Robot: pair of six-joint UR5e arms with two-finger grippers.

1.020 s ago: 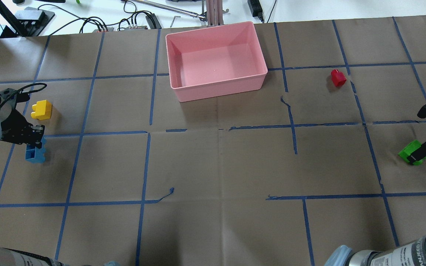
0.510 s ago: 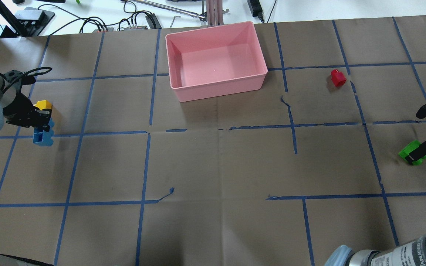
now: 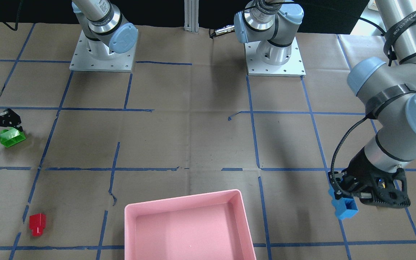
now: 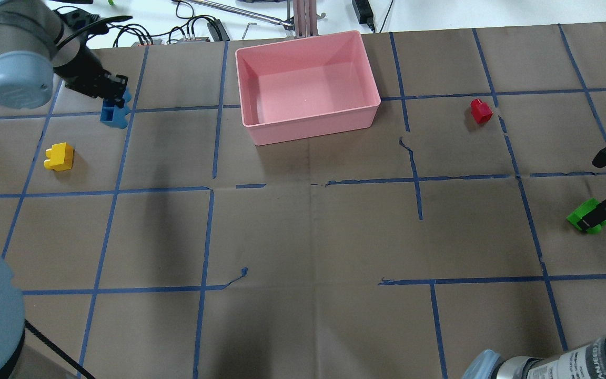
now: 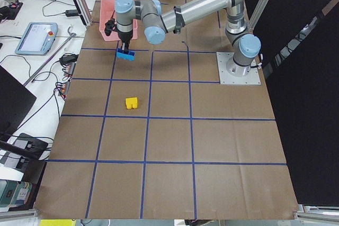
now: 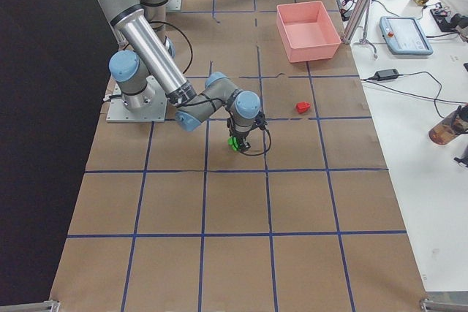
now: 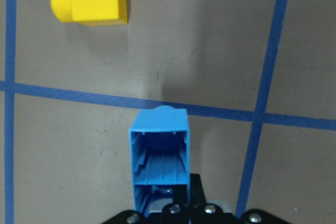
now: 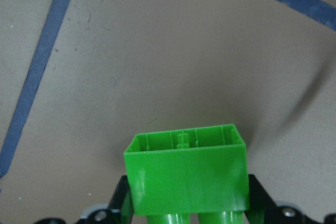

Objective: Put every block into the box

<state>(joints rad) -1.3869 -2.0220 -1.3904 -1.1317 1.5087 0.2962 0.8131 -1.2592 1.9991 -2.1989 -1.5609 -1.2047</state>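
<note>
Brown paper crossed by a grid of blue tape covers the table (image 4: pixel 303 237), and beyond its far edge lies a white bench strewn with cables. Seen from overhead, at the far left the yellow brick (image 4: pixel 59 157) lies on the paper by itself, studs pointing left, with bare paper on all sides. Just beyond it and a little to the right, the left claw (image 4: pixel 118 97) is clamped on the light-blue brick (image 4: pixel 113 114) and holds it above the table. The brick hangs down from the fingers with its hollow underside toward the wrist camera, over a blue tape line. An open stretch of paper separates this brick from the pink box (image 4: pixel 313 126), which sits close to the far edge near the middle, turned slightly off the grid, its floor bare. The whole near half of the table is open paper. To the right of the box, past one tape line, the red brick (image 4: pixel 481 111) rests apart from everything, beside a tape crossing. Far right, well in from that end of the table, the right claw (image 4: pixel 597 213) is closed on the green brick (image 4: pixel 579 217), one finger on each side. The studs point back toward the wrist. Whether this brick is clear of the paper cannot be told.
</note>
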